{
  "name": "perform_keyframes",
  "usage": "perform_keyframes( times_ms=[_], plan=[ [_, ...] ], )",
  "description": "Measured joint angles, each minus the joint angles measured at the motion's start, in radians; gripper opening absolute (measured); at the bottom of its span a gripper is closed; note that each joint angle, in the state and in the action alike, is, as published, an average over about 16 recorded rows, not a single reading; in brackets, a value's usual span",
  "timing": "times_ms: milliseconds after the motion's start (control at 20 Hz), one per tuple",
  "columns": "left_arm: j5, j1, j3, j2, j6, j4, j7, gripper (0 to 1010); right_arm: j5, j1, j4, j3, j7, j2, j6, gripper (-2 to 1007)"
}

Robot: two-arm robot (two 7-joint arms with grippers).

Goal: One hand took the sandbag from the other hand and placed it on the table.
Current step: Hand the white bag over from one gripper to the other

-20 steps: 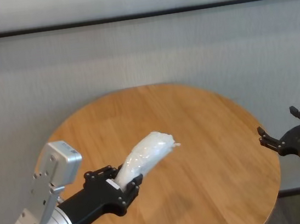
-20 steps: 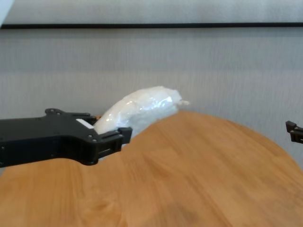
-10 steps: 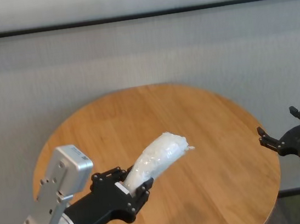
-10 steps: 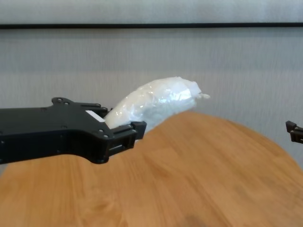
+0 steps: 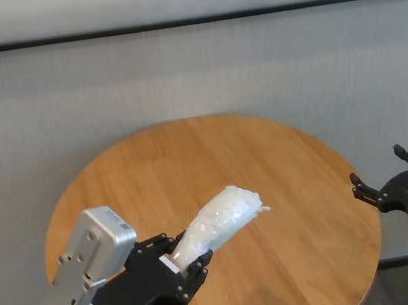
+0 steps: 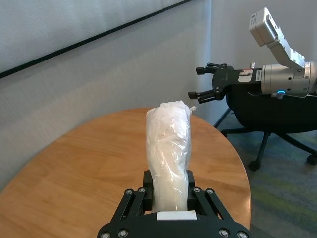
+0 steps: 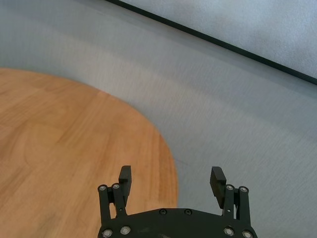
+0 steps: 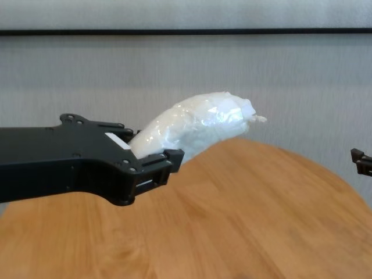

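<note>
1. Since a second ago my left gripper [image 5: 180,265] has carried the sandbag [image 5: 220,219] further right and a little nearer across the table [image 5: 299,185], so the pouch now points more toward the centre of the tabletop; the right gripper [image 5: 379,195] has not shifted from its spot off the table's right edge.
2. My left gripper is clamped on the sandbag's near end, with the two fingers pressing in on either side of the white pouch, as the left wrist view shows plainly.
3. From the chest view the sandbag hangs in the air above the wood, tilted up and away from the gripper, with its twisted end at the far tip; it touches nothing but the fingers.
4. My right gripper waits with its fingers spread apart and nothing between them, well apart from the sandbag, just beyond the right rim of the table.
5. As I judge it, only the first part is in hand: the bag is lifted and being presented toward the other arm. No handover has taken place.
6. Still to do: bring the two grippers together, close the right one on the free far end, release with the left, then lower the sandbag onto the table.
7. I expect the crinkly plastic to be slippery, so the right gripper should close on the lumpy body rather than the thin twisted tip.
</note>
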Motion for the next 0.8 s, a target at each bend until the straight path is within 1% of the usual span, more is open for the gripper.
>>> perform_keyframes(
  times_ms=[400, 800],
  plan=[
    [0.030, 0.038, -0.024, -0.002, 0.016, -0.049, 0.016, 383, 0.000, 0.000, 0.000, 0.000, 0.000, 0.000, 0.000, 1000],
    [0.049, 0.067, -0.051, -0.010, 0.021, -0.077, 0.023, 383, 0.000, 0.000, 0.000, 0.000, 0.000, 0.000, 0.000, 1001]
  ],
)
